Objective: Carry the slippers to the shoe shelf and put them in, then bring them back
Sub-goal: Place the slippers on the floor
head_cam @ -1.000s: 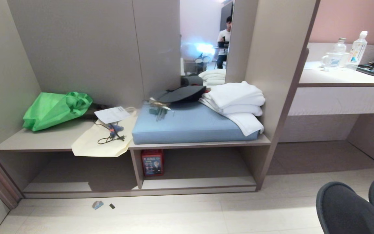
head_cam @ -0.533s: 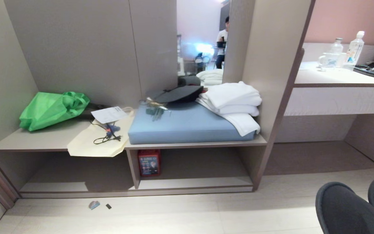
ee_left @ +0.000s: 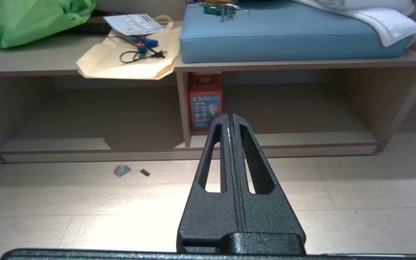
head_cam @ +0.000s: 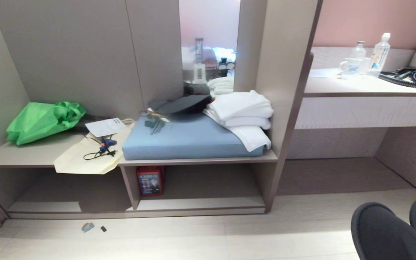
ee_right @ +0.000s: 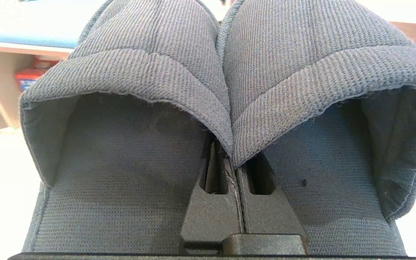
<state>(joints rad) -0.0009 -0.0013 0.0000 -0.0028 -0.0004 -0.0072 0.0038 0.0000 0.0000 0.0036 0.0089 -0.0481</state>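
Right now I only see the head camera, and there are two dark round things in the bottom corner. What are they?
Observer: Those are the slippers. The right gripper is pinching both together where their inner edges meet.
Operator: Is the other gripper holding something too?
Observer: No. The left gripper is shut and empty, pointing at the shoe shelf.
Operator: Is there stuff inside that shelf?
Observer: Only a red box, standing against the divider, as far as the left wrist camera shows.
Operator: Anything on the floor?
Observer: Two small scraps lie in front of the shelf's left half.
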